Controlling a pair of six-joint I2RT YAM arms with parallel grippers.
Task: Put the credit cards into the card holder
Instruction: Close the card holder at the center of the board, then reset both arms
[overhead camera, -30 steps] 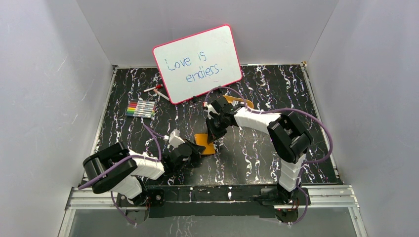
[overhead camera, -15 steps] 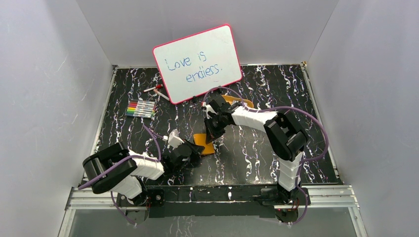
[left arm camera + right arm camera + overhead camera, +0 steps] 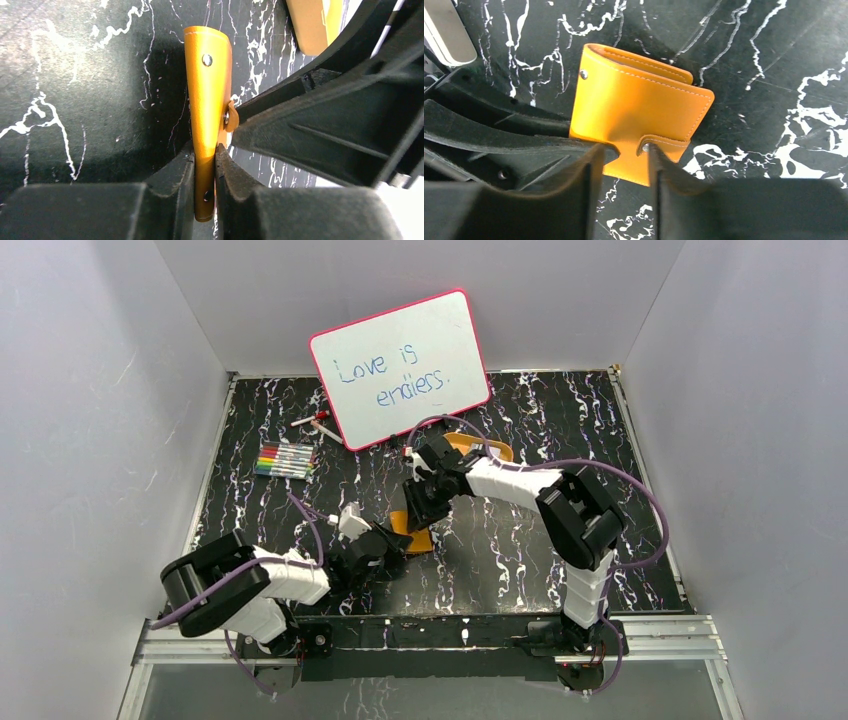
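Movement only on right: slid right gripper point(image 3: 624, 151) toward nine o'clock over holder point(image 3: 639, 105), fingers narrowly apart; kept left gripper point(image 3: 204, 153) clamped on holder.

1. The card holder point(image 3: 422, 538) is hemmed in — left gripper point(image 3: 398, 541) at its 8 o'clock, right gripper point(image 3: 421, 514) at 12.
2. The table point(image 3: 520, 550) lies open from 3 to 5 o'clock.
3. Farther back — whiteboard point(image 3: 400, 368) at 12, orange tray point(image 3: 484, 448) at 1.

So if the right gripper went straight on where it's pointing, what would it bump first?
Probably the card holder: the right gripper points straight at it, one fingertip seemingly touching its snap tab.
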